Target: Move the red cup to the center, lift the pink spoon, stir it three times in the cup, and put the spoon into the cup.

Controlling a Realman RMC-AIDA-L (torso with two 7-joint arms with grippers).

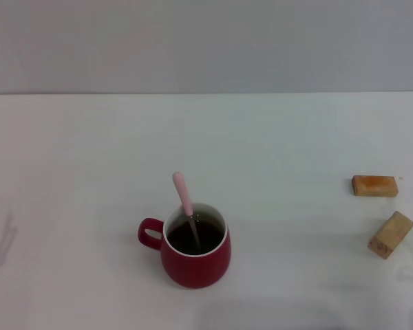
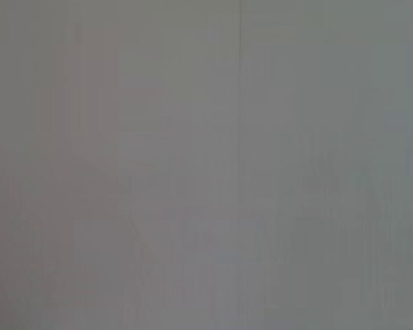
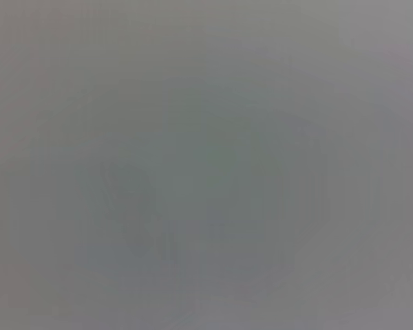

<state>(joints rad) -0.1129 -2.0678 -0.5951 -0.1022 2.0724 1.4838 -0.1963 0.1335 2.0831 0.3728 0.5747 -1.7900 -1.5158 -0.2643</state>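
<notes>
A: Nearest the robot, what stands on the bench (image 1: pixel 89 151)?
B: The red cup (image 1: pixel 195 256), a little left of middle along the near edge, its handle toward the robot's left, dark liquid inside. The pink spoon (image 1: pixel 186 206) stands in it, metal end down in the liquid, pink handle leaning up and away over the far rim.
A: And the tools?
B: Neither can be made out. A dark sliver shows at the right border of the head view, too small to identify. Both wrist views give only plain grey, so how far open either tool is, I cannot tell.
A: Room around the cup?
B: Bare white surface to the left and beyond. Well off to the right lie a tan wooden block (image 1: pixel 390 234) and, slightly farther, an orange-topped block (image 1: pixel 374 185).
</notes>
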